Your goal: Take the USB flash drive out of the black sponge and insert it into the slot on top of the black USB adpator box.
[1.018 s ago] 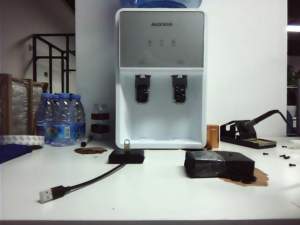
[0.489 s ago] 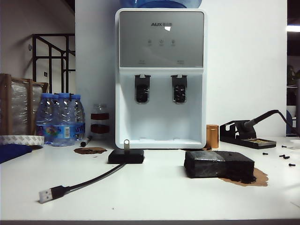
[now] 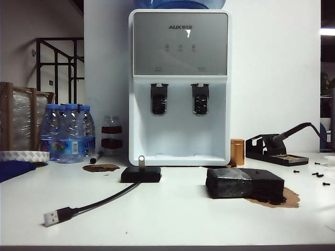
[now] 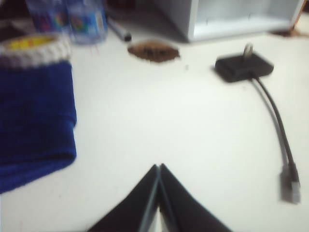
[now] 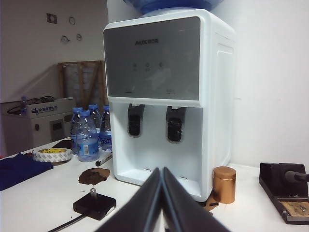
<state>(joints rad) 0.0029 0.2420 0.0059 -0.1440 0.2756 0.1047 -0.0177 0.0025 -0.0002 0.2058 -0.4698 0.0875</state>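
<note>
From my seat the table looks the same as it did a second ago: nothing in the exterior view has shifted, and neither arm shows there. The USB flash drive, a tiny silver-grey metal stick with a loop at its upper end, stands upright in the top of the black USB adpator box, a small flat matte box with rounded corners. A thick black cable curves away from the box across the white table and ends in a silver plug near the front edge. The black sponge, a rough, slightly shiny foam block, lies well apart to the right of the box, on a brown stain. Behind both stands the glossy white water dispenser with its grey panel. My left gripper has its dark tapered fingers pressed together to a point, holding nothing; it hangs over bare table, with the box and the drive well ahead of it and off to one side, and a blue knitted cloth on the other side. My right gripper is likewise pinched fully together and empty, looking level across the table, the box and the drive lying low and to the side of its tips.
</note>
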